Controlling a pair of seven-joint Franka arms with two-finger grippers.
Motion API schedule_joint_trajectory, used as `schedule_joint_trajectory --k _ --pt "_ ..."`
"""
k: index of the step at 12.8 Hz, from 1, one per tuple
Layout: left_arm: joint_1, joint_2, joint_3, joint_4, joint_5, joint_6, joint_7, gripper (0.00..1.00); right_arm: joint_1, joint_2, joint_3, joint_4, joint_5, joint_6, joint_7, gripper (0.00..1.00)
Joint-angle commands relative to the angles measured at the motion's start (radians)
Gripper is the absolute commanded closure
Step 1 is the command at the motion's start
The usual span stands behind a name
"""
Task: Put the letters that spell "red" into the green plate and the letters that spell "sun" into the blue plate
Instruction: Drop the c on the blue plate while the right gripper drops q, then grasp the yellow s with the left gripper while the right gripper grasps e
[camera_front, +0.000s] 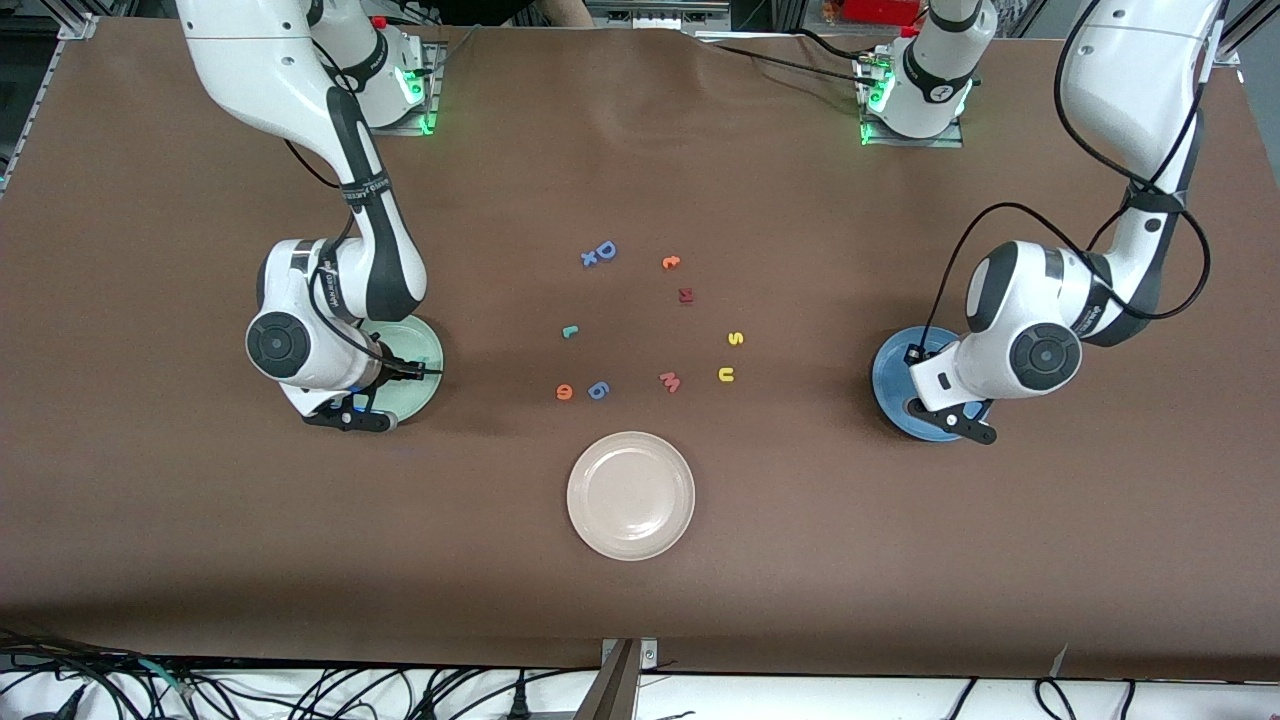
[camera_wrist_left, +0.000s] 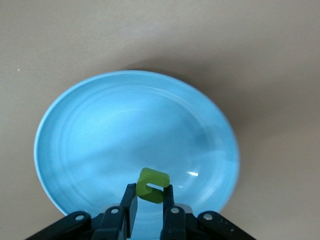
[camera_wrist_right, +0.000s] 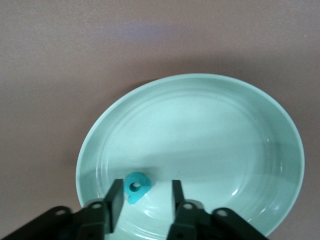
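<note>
Brown cloth covers the table (camera_front: 640, 560); the green plate (camera_front: 425, 345) sits at nine o'clock and the blue plate (camera_front: 888, 375) at three. Over the blue plate, the left gripper (camera_wrist_left: 150, 197) pinches the olive n (camera_wrist_left: 152, 185) at its fingertips. Over the green plate, the right gripper (camera_wrist_right: 144, 200) stands parted, the teal d (camera_wrist_right: 136, 187) lying loose between its fingers on the plate.

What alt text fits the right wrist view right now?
The right gripper, fingers open, hovers over the green plate, with a small teal letter between its fingertips, apparently just released. Brown table surrounds the plate.
</note>
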Motion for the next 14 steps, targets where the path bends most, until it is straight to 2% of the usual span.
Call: schedule_joint_trajectory --k 1,2,3,4,8,9,10,12,14 --pt "0.018 0.019 -0.013 -0.034 0.042 0.065 -0.011 0.81 0.007 -0.031 0.0 -0.007 0.023 0.001 -0.009 0.14" --pt "0.016 0.019 -0.013 -0.032 0.042 0.065 -0.011 0.66 0.018 -0.048 0.003 0.0 0.03 -0.012 0.02 0.14" --pt "0.016 0.019 -0.013 -0.032 0.042 0.065 -0.012 0.19 0.039 -0.05 0.003 0.014 0.039 -0.019 0.065 0.14" --pt "0.018 0.019 -0.014 -0.031 0.042 0.065 -0.011 0.0 0.062 -0.05 0.003 0.029 0.043 -0.02 0.115 0.14" --pt "0.004 -0.016 -0.025 -0.016 0.04 0.028 -0.011 0.0 0.14 -0.005 0.003 0.111 0.121 0.0 0.289 0.14" --pt "0.004 -0.024 -0.045 -0.016 0.032 0.028 -0.012 0.0 0.162 0.013 0.003 0.131 0.124 0.01 0.345 0.14" --pt "0.004 -0.033 -0.066 -0.009 0.031 0.028 -0.022 0.0 0.192 0.035 0.003 0.146 0.124 0.038 0.406 0.03" --pt "0.004 -0.048 -0.131 0.0 0.032 -0.02 -0.119 0.0 0.242 0.081 0.003 0.152 0.13 0.121 0.486 0.01" --pt "0.006 -0.064 -0.207 0.003 0.032 -0.033 -0.23 0.0 0.285 0.136 0.007 0.175 0.189 0.182 0.514 0.01"
